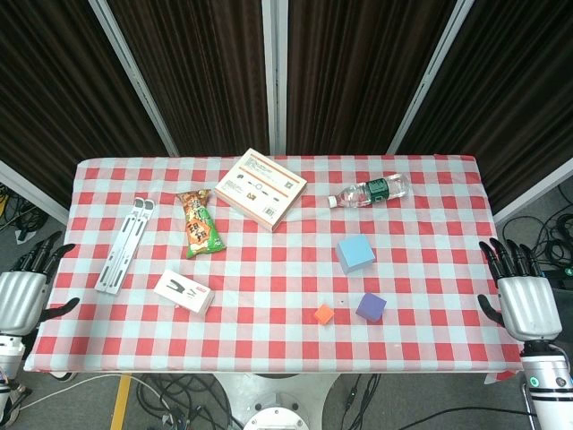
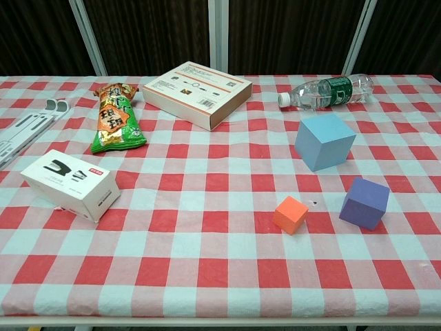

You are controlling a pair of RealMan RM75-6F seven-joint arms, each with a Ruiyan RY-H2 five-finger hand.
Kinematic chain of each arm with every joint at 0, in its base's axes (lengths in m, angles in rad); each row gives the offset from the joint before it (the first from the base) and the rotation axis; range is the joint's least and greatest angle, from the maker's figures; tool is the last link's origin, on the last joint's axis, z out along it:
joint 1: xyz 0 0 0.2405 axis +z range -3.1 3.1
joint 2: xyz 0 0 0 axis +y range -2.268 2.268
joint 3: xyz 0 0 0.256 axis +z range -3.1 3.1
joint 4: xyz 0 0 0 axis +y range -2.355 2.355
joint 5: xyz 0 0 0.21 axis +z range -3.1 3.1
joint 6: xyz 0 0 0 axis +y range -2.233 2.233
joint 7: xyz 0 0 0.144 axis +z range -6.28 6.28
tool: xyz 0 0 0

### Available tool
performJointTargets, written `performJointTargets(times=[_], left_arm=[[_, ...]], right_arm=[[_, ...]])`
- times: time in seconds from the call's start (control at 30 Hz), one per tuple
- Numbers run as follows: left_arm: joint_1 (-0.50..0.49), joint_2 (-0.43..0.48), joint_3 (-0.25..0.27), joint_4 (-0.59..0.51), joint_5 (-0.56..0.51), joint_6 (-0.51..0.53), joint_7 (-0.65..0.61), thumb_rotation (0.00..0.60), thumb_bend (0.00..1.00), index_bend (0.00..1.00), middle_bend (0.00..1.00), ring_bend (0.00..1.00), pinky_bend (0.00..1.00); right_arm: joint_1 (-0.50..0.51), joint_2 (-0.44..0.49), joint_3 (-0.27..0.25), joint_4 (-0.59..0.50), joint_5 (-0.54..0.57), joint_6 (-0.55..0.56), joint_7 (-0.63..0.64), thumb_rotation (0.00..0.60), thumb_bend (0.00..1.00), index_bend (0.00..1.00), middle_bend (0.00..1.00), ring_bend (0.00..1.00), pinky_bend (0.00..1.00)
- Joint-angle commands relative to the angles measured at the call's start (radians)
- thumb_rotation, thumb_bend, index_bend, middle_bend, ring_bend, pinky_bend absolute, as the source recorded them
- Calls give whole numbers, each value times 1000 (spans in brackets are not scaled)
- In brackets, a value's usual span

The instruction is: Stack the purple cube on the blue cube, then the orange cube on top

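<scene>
Backdrop: dark curtain panels with pale metal struts behind my desk point(image 1: 430, 193), which wears a red-and-white checked cloth.
Blue cube point(image 1: 355, 253): right of centre, resting on the cloth, nothing on top of it.
Purple cube point(image 1: 371, 307): nearer to me than the blue cube and slightly right of it, apart from it.
Orange cube point(image 1: 324, 314): smallest of the three, just left of the purple cube, not touching it.
My left hand point(image 1: 25, 291): off the desk's left edge, fingers spread, holding nothing.
My right hand point(image 1: 521, 296): off the desk's right edge, fingers spread, holding nothing.
Head view only: both hands, the full outline of the desk, cables on the floor at each side, and the whole white folding stand point(image 1: 124, 245) lying near the left edge.
Chest view only: the side faces of the cubes, plainly showing each one flat on the cloth; a small dark speck on the cloth between the orange and purple cubes; printed markings on the small white box point(image 2: 70, 184). Neither hand appears here, and the stand is cut off at the frame edge.
Other items: snack packet point(image 1: 200, 224), flat cardboard box point(image 1: 260, 188), water bottle point(image 1: 371, 192) lying on its side at the far right.
</scene>
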Motion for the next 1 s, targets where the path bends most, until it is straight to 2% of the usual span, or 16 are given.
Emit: performJointTargets(times=[0.03,0.33,0.43,0.53,0.57,0.6,0.67,0.7,0.73,0.77,0.87,1.0], left_arm=[[0,1,0,-1,-1,0,-1,600,51,216,143,133,271],[-10,2,3,-9,7,-16,9,600,51,216,143,133,271],[-12,-1,5,-5,9,-20,3,600,51,216,143,133,271],[-5,-4,11,-3,10,-15,-4,600,52,216,143,133,271],[-3,-6,12,1,11,-12,-7,600,52,216,143,133,271],[-2,-8,13,6,11,-11,-10,600,51,216,143,133,271],[-2,-15,13,21,9,-11,-16,600,52,216,143,133,271],[-2,-16,13,24,7,-13,-20,600,52,216,143,133,271],[-2,-16,14,26,8,-15,-23,600,52,216,143,133,271],[-2,-16,14,26,10,-14,-24,600,52,216,143,133,271],[-1,-13,13,27,16,-4,-24,600,52,216,143,133,271],[2,-15,12,31,11,-2,-31,600,51,216,143,133,271]], right_arm=[[-1,-3,1,1,9,1,-8,600,205,57,68,0,70],[-2,21,13,-46,34,0,1,600,203,57,73,0,70],[-3,29,23,-85,47,7,6,600,202,57,103,20,113],[-4,41,25,-140,73,-11,41,600,184,73,172,156,296],[-2,49,25,-160,84,-25,57,600,157,88,245,267,410],[3,63,25,-183,102,-46,71,600,137,98,308,348,482],[23,98,33,-235,156,-109,106,600,47,147,616,676,712],[33,113,38,-253,184,-137,118,600,25,172,725,773,775],[52,129,47,-279,232,-182,135,600,1,220,883,906,865],[67,141,53,-294,266,-212,138,600,0,254,962,968,922],[126,143,67,-313,349,-264,56,600,0,325,1000,1000,986],[194,57,68,-325,482,-255,-109,600,0,348,1000,1000,992]])
